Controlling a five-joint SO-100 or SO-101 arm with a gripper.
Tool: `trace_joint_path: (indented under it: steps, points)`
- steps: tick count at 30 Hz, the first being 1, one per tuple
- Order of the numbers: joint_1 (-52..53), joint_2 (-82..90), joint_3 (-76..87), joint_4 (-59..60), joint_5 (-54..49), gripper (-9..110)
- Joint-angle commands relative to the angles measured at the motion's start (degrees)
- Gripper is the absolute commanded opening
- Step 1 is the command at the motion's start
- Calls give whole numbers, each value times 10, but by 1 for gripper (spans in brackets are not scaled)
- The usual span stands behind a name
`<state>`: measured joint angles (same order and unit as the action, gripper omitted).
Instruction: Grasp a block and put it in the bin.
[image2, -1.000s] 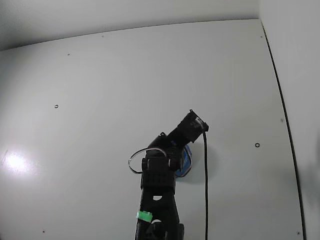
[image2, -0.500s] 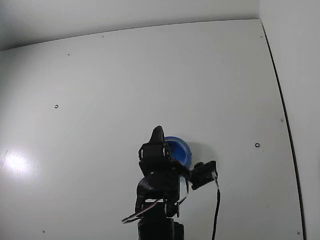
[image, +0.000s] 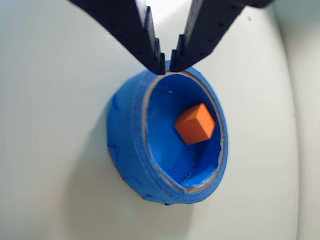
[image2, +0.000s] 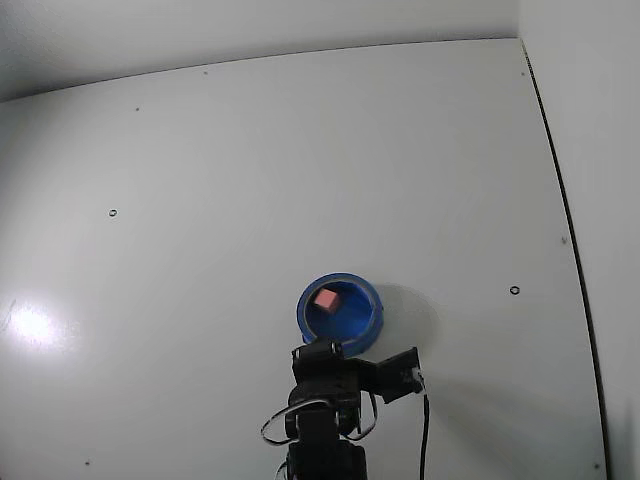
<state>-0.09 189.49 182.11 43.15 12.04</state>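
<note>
The block (image: 195, 123) lies inside the round blue bin (image: 131, 145), against its floor; it looks orange in the wrist view and pink in the fixed view, block (image2: 326, 299). The bin (image2: 367, 303) stands on the white table just ahead of the arm. My gripper (image: 167, 65) hovers over the bin's near rim, its black fingertips almost touching and nothing between them. In the fixed view the gripper (image2: 318, 350) is folded back low, right in front of the bin.
The white table (image2: 200, 200) stretches wide to the left and far side, dotted with small screw holes (image2: 514, 290). A dark seam (image2: 565, 210) marks the right edge. The arm's black cable (image2: 423, 430) hangs at the bottom right.
The arm has drawn back toward the bottom edge and folded down, uncovering the bin. The block now shows lying inside the bin.
</note>
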Motion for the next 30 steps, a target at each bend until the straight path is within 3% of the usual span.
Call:
trace_joint_path:
  steps: [1, 30]
  points:
    - [-2, 12, 8, 33, 2, 0]
    - [5, 7, -4, 65, 6, 0]
